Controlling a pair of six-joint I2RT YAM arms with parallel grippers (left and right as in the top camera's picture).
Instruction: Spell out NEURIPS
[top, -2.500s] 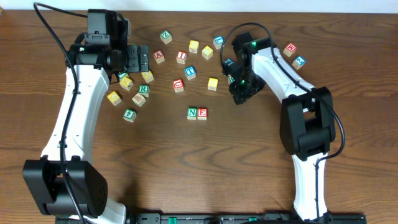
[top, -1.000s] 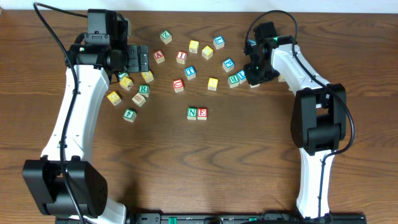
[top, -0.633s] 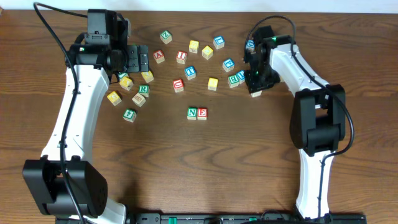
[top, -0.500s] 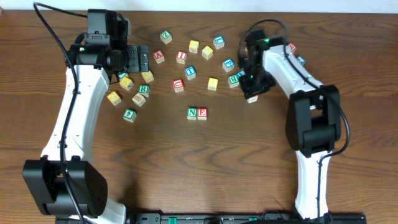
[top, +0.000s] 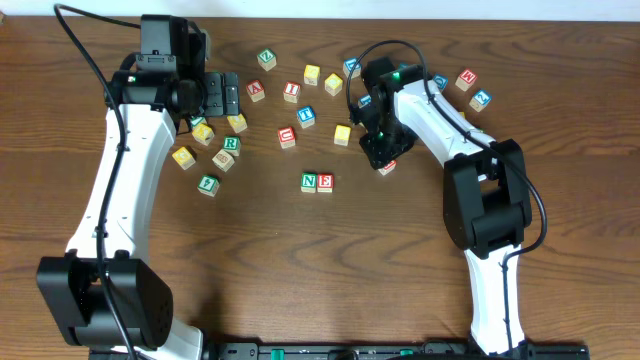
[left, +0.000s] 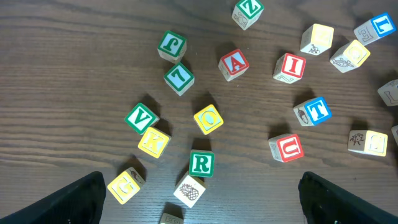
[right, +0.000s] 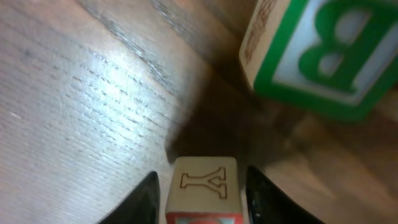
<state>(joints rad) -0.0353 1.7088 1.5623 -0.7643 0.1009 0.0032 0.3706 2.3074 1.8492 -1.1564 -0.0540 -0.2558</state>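
Note:
The green N cube (top: 310, 181) and red E cube (top: 325, 182) stand side by side at mid-table. Up and to their left lie the red U (top: 287, 136) (left: 286, 147), green R (top: 231, 144) (left: 201, 163) and red I (top: 291, 90) (left: 290, 66). My right gripper (top: 381, 152) (right: 202, 186) is down at the table right of N and E. A red-framed cube (top: 387, 166) (right: 203, 186), a Y carved in its side, sits between the jaws with a gap on each side. My left gripper (top: 215, 93) (left: 199, 208) hovers open over the left cluster, holding nothing.
A green B cube (right: 323, 56) lies close ahead of the right fingers. Loose cubes spread across the back: A (left: 234, 63), T (left: 313, 111), V (left: 141, 118), yellow Q (left: 208, 119), K (left: 153, 142), G (left: 125, 185). A red M (top: 466, 78) lies far right.
My right gripper has swung from the right-hand cubes down and left toward N and E, bringing the red-framed cube along, and its jaws have loosened off it. The left arm has not moved.

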